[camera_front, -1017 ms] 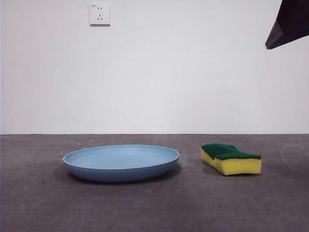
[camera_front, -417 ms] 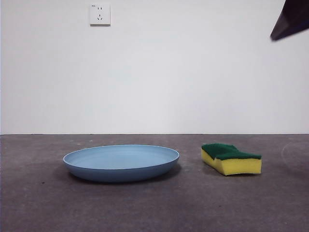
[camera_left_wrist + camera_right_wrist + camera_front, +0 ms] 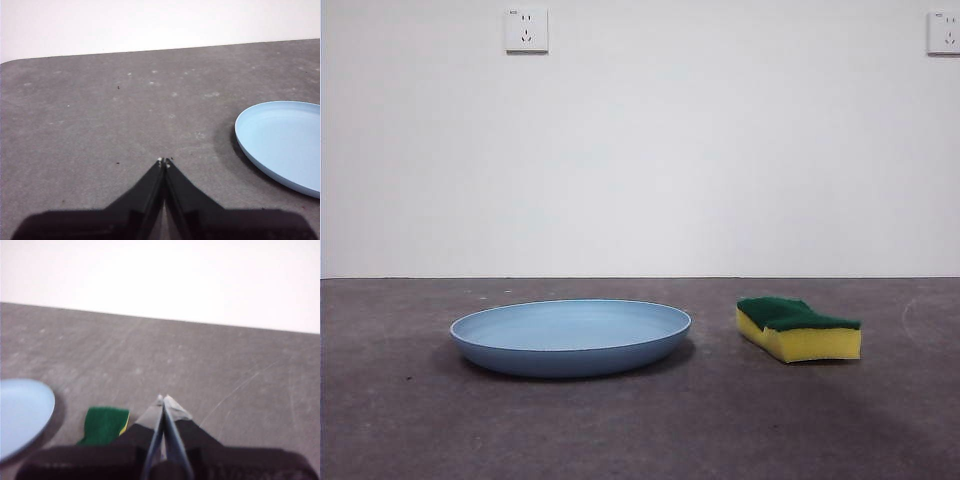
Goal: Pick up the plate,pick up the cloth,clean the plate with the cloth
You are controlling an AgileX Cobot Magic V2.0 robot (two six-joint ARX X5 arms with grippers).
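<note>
The light-blue plate point(image 3: 570, 335) lies flat on the dark table, left of centre in the front view. The cloth, a yellow sponge with a green scouring top point(image 3: 798, 328), lies to its right, apart from it. Neither arm shows in the front view. My left gripper point(image 3: 164, 161) is shut and empty above bare table, with the plate point(image 3: 282, 142) off to one side. My right gripper point(image 3: 163, 399) is shut and empty, raised above the table, with the sponge point(image 3: 104, 425) and the plate's edge point(image 3: 22, 412) beside it.
A white wall stands behind the table, with a socket point(image 3: 526, 30) at upper left and another socket point(image 3: 943, 32) at upper right. The table point(image 3: 640, 430) is dark grey with faint scuffs.
The black arm tip at the front view's top right corner has drawn up and out of the picture, uncovering the right wall socket. Plate and sponge have not moved.
</note>
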